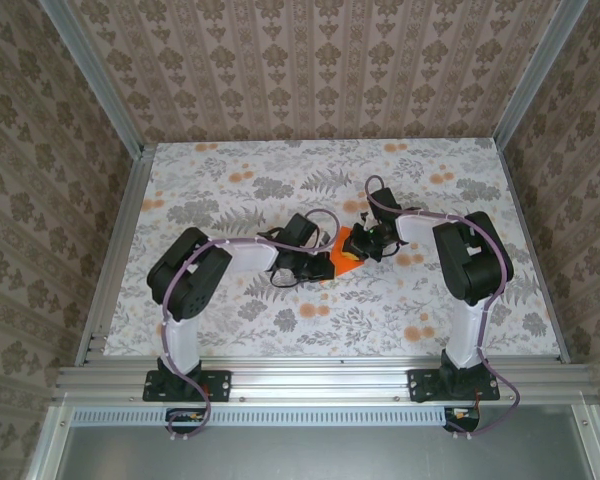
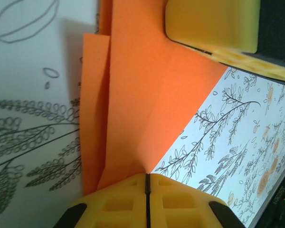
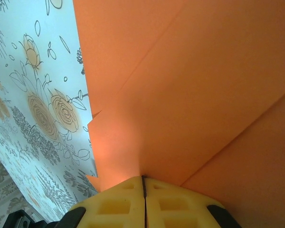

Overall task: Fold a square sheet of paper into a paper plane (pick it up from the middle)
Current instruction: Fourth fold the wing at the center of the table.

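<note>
At table [image 1: 210, 170] centre, arms [image 1: 195, 272] bent inward, L gripper [image 2: 146, 179], R gripper [image 3: 143, 180] both pressing on folded orange paper [image 2: 142, 95]

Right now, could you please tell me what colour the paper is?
Bright orange paper, plain; right wrist view.

From above, too small and too covered by both wrists to show creases: the folded orange paper [image 1: 347, 262]. In the right wrist view, cropped at top and right, hidden below under the right fingers [image 3: 123, 190]. In the left wrist view, cropped at top, running out of sight under the left fingers [image 2: 133, 187].
</note>
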Tool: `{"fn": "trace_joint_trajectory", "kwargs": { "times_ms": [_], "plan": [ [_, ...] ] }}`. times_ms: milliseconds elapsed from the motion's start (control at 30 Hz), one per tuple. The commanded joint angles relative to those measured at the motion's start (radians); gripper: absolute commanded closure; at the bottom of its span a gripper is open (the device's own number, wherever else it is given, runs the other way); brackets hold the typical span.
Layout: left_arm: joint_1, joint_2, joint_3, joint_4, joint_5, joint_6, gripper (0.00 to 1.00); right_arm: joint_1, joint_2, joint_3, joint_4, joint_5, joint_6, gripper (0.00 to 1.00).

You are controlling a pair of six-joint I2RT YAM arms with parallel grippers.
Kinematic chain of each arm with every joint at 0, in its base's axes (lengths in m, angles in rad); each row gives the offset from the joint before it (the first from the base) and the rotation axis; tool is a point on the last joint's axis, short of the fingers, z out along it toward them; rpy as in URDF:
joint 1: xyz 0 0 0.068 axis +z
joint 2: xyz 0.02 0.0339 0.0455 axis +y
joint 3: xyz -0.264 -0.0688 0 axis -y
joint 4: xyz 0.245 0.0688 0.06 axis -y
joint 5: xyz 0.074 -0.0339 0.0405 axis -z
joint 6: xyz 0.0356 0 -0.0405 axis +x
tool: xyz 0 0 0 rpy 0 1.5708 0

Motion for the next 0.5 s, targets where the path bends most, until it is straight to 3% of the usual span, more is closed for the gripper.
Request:
{"fn": "trace_joint_trajectory", "kwargs": {
  "times_ms": [0, 267, 467],
  "plan": [
    [0.027, -0.006, -0.073, -0.057, -0.042, -0.015, 0.92, -0.003, 0.107, -0.052, -0.17, 0.254, -0.014, 0.92],
    [0.074, -0.045, -0.232, 0.119, 0.062, -0.117, 0.92, -0.002, 0.111, -0.054, -0.182, 0.267, -0.019, 0.92],
    [0.087, -0.112, -0.17, 0.156, 0.116, -0.129, 0.91, -0.003, 0.108, -0.059, -0.184, 0.272, -0.022, 0.92]
  ]
}}
